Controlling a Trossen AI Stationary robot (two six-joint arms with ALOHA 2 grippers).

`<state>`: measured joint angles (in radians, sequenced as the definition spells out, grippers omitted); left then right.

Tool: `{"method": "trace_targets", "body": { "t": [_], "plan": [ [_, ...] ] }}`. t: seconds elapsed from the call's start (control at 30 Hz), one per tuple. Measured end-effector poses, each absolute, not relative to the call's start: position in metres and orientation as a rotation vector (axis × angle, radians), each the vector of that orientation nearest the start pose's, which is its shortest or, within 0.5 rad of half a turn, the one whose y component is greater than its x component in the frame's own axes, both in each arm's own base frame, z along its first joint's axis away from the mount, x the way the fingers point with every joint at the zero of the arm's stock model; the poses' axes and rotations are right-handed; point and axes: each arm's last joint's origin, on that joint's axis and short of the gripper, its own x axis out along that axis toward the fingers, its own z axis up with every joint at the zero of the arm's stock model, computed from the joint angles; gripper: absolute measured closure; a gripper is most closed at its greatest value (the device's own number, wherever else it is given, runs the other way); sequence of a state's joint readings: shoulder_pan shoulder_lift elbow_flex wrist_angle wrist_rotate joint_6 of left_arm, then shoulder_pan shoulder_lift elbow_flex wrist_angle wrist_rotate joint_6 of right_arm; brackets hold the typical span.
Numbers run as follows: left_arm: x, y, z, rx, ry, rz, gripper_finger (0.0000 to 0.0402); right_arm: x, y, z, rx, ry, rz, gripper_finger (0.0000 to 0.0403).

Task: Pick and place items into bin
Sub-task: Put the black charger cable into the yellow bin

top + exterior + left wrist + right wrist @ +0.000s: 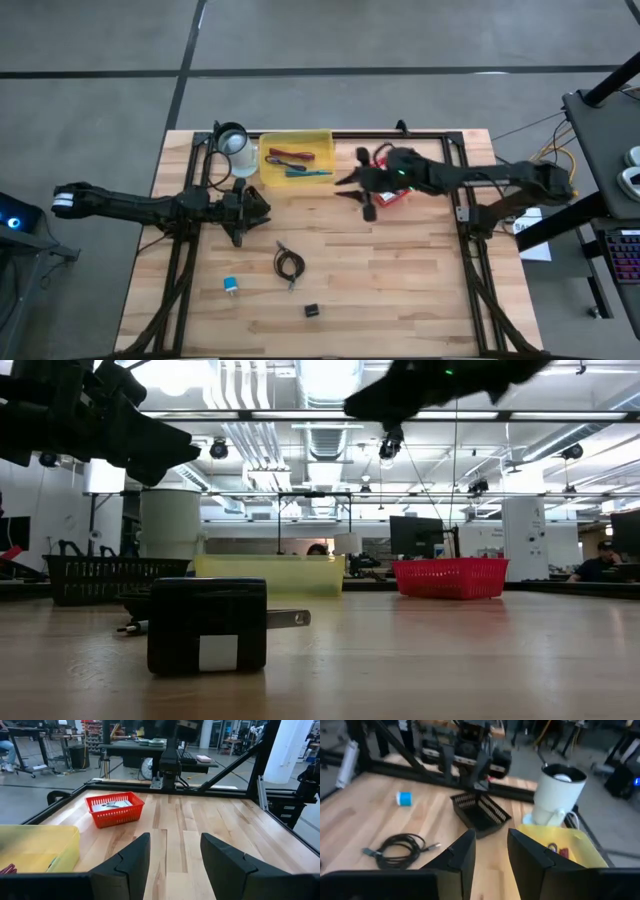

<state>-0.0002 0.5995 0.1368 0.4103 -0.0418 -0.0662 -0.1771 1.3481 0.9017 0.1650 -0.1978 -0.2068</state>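
Both grippers open, empty: left gripper [262,210] left of center, right gripper [352,192] upper middle. Small items in yellow bin [320,140] up top; black coiled cable [290,265], small black cube [312,311] lower center on table [400,280].

Small items lie in the bin [322,141]; cable [289,264] (coiled) lies before it.

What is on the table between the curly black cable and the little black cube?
Nothing. In the high view only bare wood lies between the black coiled cable and the small black cube. The tiny blue-white piece sits off to one side.
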Motion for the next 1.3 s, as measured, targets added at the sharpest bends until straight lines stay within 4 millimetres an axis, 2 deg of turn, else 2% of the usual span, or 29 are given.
{"method": "trace_targets", "body": {
  "t": [0.17, 0.33, 0.53, 0.73, 0.87, 1.07, 1.2, 1.3],
  "plan": [
    [0.145, 0.001, 0.192, -0.065, 0.051, 0.043, 0.0242, 0.265, -0.04, 0.259, -0.151, 0.157, -0.005, 0.0313],
    [0.145, 0.001, 0.191, -0.065, 0.054, 0.043, 0.0242, 0.247, -0.037, 0.237, -0.194, 0.052, -0.054, 0.0321],
    [0.147, 0.001, 0.192, -0.065, 0.037, 0.042, 0.0242, 0.236, -0.035, 0.224, -0.285, -0.11, -0.074, 0.0326],
    [0.153, 0.0, 0.201, 0.063, -0.044, -0.001, 0.0242, 0.233, -0.034, 0.214, -0.28, -0.072, -0.069, 0.0321],
    [0.164, 0.0, 0.215, 0.093, -0.029, -0.004, 0.0242, 0.231, -0.034, 0.213, -0.312, -0.08, -0.072, 0.0317],
    [0.198, -0.005, 0.231, 0.169, 0.132, -0.042, 0.0242, 0.232, -0.035, 0.212, -0.369, -0.054, -0.072, 0.0317],
    [0.224, -0.01, 0.233, 0.172, 0.386, -0.087, 0.0236, 0.232, -0.035, 0.213, -0.408, -0.056, -0.076, 0.0318],
    [0.242, -0.015, 0.232, 0.173, 0.574, -0.116, 0.0218, 0.232, -0.035, 0.213, -0.413, -0.057, -0.076, 0.0322]
  ]
}}
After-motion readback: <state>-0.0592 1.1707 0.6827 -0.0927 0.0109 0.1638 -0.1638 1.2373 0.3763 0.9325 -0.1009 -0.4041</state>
